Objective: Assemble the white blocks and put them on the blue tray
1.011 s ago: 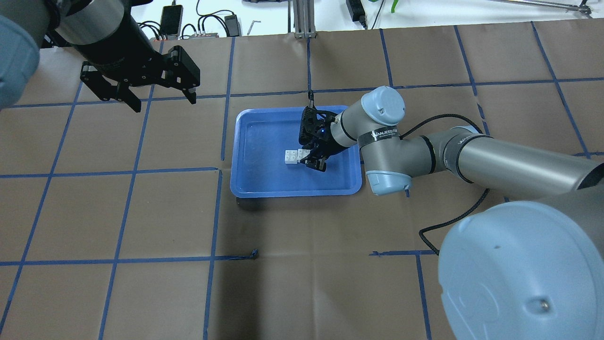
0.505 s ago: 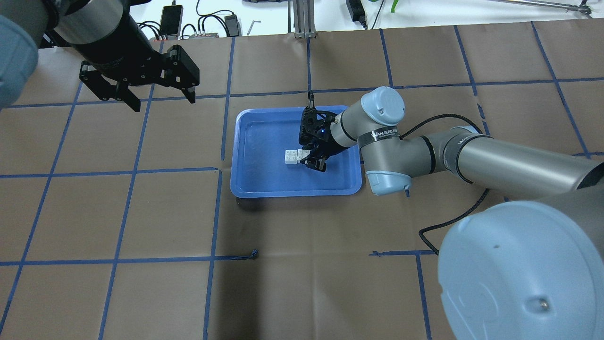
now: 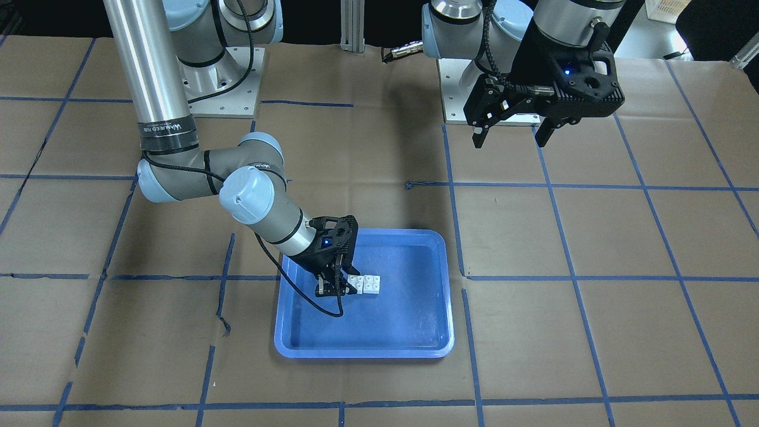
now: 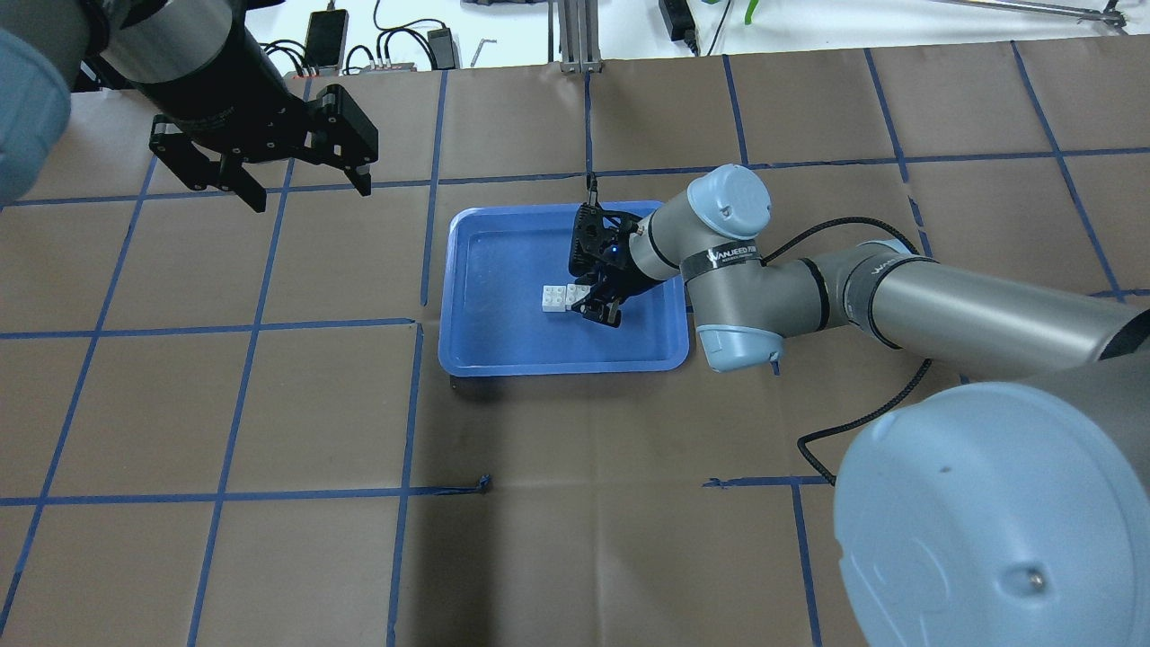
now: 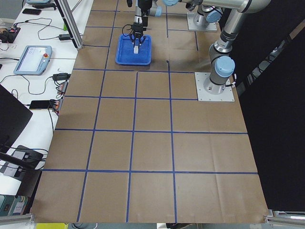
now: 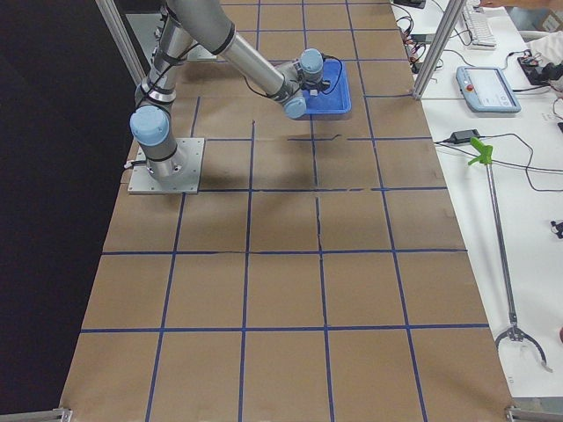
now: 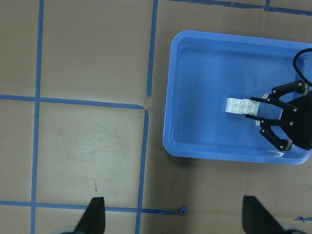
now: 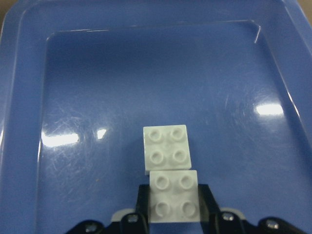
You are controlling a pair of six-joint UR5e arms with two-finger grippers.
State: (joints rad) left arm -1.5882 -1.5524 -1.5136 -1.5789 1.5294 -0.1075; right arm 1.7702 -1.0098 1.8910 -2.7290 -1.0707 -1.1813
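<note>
My right pincer [image 8: 174, 204] pinches the nearer of the white blocks [image 8: 167, 148] on the blue tray [image 8: 97, 73], its mate touching at 12 o'clock; left pincer [image 4: 310, 190] hangs spread. Placing step, I judge; next, release and lift straight.

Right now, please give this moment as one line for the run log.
right pincer: shut on white blocks | blocks: end to end, in blue tray | left pincer: open, empty, away from tray

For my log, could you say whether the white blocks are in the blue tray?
In: the white blocks lie inside the blue tray, on its floor.
</note>
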